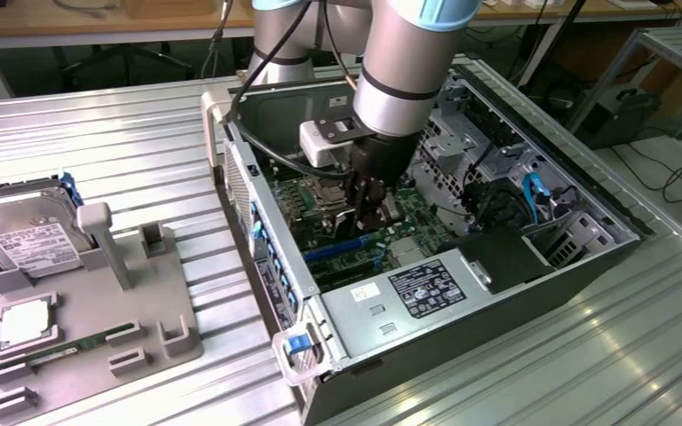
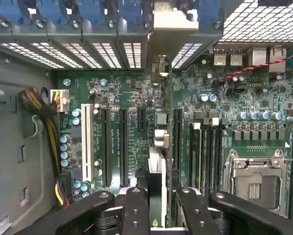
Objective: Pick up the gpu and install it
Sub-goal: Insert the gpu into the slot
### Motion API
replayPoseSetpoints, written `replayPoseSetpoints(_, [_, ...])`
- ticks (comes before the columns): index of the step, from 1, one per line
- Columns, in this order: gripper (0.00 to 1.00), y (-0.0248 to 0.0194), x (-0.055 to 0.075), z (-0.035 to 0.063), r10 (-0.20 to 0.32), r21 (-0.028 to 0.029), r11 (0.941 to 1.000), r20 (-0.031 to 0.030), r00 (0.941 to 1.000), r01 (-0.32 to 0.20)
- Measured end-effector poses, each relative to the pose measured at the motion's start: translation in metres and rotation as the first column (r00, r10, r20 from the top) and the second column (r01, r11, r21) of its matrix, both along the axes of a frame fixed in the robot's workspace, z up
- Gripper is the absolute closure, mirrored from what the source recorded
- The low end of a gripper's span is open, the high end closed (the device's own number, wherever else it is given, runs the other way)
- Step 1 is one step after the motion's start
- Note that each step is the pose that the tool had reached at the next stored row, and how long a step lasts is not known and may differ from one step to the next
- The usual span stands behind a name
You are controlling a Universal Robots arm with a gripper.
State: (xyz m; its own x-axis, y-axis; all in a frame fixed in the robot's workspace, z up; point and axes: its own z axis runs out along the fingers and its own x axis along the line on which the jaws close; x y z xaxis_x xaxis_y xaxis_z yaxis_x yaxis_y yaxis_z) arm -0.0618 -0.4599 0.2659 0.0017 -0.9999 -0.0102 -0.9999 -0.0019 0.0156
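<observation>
On the exterior view's left lay one grey parts tray (image 1: 139,311), and in it were one silver hard drive (image 1: 27,235) standing in its slot, one square processor (image 1: 27,324) lying flat, and one long green memory stick (image 1: 75,346) below them; these all sat well apart from the fingers. To their right stood one open computer case (image 1: 602,257), and inside it lay one green motherboard (image 1: 317,200), one power supply (image 1: 424,288) with a white label, and a drive cage with blue cables at the far right. One arm (image 1: 407,62) reached down into the case.

One gripper (image 1: 371,213) hung over the motherboard, and its two fingers (image 2: 136,210) were closed part-way on the gpu (image 2: 157,176), which stood on edge between them, its silver bracket (image 2: 173,27) up against the case's rear slot wall. The card's lower edge sat along one of the long expansion slots; whether it was fully seated could not be told.

The wrist view gave what the exterior view did not: one white slot (image 2: 86,142) and several black slots (image 2: 106,147) beside the fingers, a yellow and black cable bundle (image 2: 51,132) further off, and one empty processor socket (image 2: 254,178) on the other side. The exterior view alone gave the tray and its three parts.
</observation>
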Motion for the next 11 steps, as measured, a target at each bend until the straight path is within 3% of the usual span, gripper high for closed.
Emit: replayPoseSetpoints(11, [0.73, -0.0001, -0.0039, -0.0046, 0.000, 0.0012, 1.0000, -0.0001, 1.0000, 0.000])
